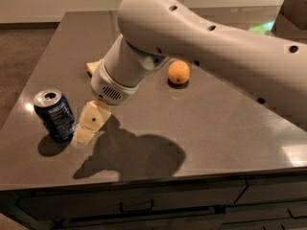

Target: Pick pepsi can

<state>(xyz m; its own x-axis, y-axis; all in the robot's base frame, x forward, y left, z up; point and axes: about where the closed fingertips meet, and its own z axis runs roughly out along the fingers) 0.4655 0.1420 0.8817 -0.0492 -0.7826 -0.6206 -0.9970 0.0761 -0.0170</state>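
The pepsi can (54, 114) stands upright near the front left of the dark counter. It is dark blue with a silver top and light label print. My gripper (88, 124) hangs from the big white arm, just right of the can and close to its side, low over the counter. It shows as one cream finger (91, 121), with any other finger hidden behind it. The can is not held.
An orange (178, 72) sits further back, right of the arm. A pale yellow object (93, 66) lies behind the wrist, partly hidden. The counter's front edge (144, 183) runs well in front of the gripper, with drawers under it. A dark object stands at the far right corner (292, 8).
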